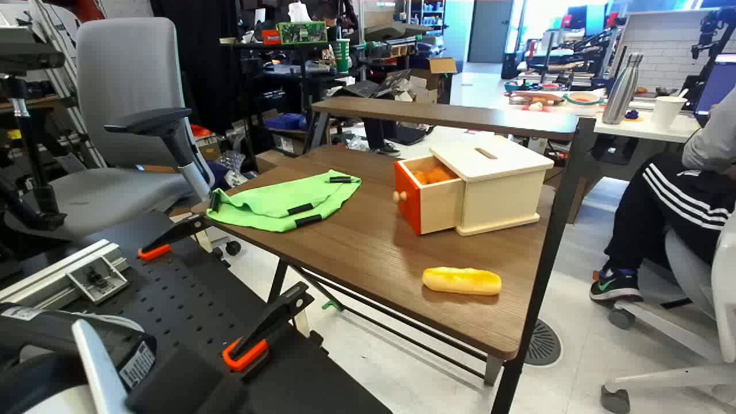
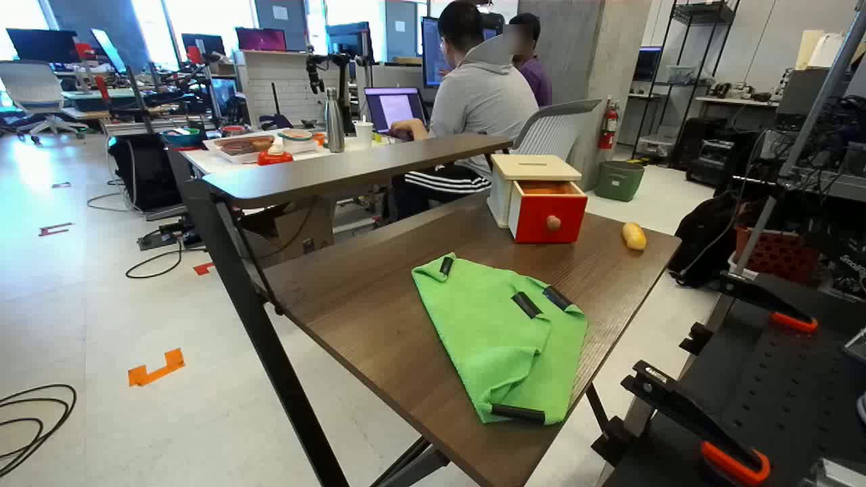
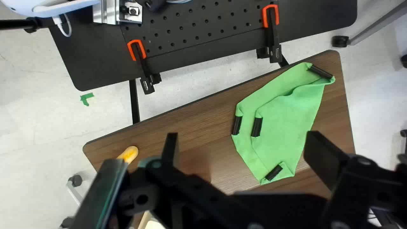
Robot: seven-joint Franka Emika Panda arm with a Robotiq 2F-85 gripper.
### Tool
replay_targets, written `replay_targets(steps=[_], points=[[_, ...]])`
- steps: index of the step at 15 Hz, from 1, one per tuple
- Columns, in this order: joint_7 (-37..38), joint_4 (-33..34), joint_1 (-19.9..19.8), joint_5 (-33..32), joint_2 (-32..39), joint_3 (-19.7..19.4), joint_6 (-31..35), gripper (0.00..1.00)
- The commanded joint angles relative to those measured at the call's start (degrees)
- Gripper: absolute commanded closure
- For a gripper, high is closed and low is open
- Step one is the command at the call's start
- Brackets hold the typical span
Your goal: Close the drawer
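- In an exterior view, the drawer stands partly pulled out of a cream-white wooden box, its orange-red front and round wooden knob clear of the box wall
- Orange contents lie in the drawer, and the flat lid above has a slot
- The box sits on a brown wood-grain table; a yellow bun-shaped object lies well apart from it, and a green cloth with black strips lies at the other end
- In an exterior view, the orange-red front faces the camera, and a person in a grey hooded sweatshirt sits beyond the table near a laptop
- Two black clamps with orange ends sit on a black perforated tabletop beside the table
- In the wrist view, the gripper is spread wide, its fingers well apart, table and green cloth below
- The yellow bun-shaped object is partly hidden behind the gripper, and a pale corner shows low down
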Motion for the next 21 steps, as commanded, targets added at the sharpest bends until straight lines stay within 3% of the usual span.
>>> replay_targets(steps=[1, 3, 7, 13, 21], points=[[-0.2, 0.1, -0.4, 0.2, 0.0, 0.3, -0.1, 0.00], [0.8, 0.1, -0.5, 0.3, 0.6, 0.8, 1.1, 0.00], [4.7, 1.4, -0.8, 3.1, 7.0, 1.1, 11.1, 0.00], [7.5, 3.8, -0.7, 4.4, 22.5, 0.9, 24.8, 0.00], [15.9, 8.9, -1.8, 1.1, 41.2, 0.3, 41.8, 0.00]])
